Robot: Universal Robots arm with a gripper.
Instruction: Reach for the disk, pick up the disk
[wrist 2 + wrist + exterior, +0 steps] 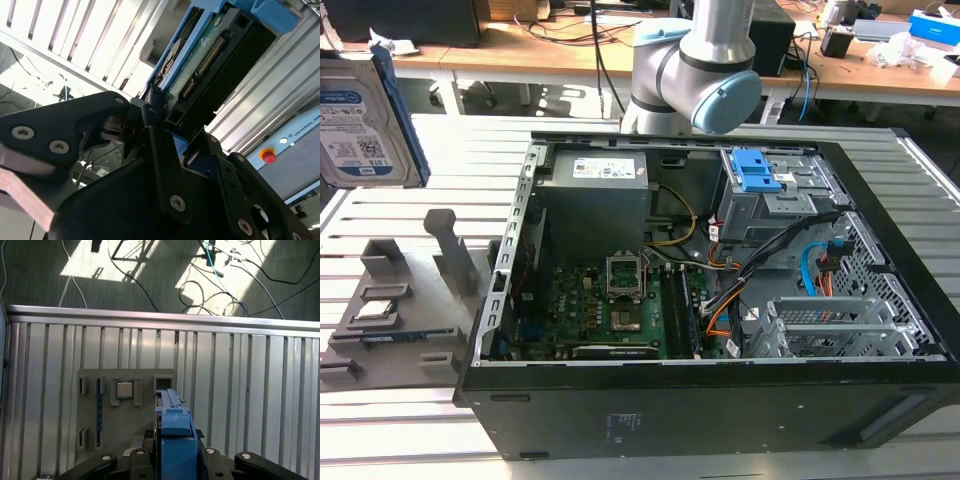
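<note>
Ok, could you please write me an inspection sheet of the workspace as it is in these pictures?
Surface: slotted aluminium table, carrying an open computer case and a grey fixture tray.
Job's things: the disk, blue-framed, held clear of the table.
Clutter: small square chip seated in a tray slot.
Grippers: gripper shut on the disk.
Cables: blue, orange and black cables inside the case; loose cables on the floor.
Surroundings: wooden benches with equipment behind the table.
</note>
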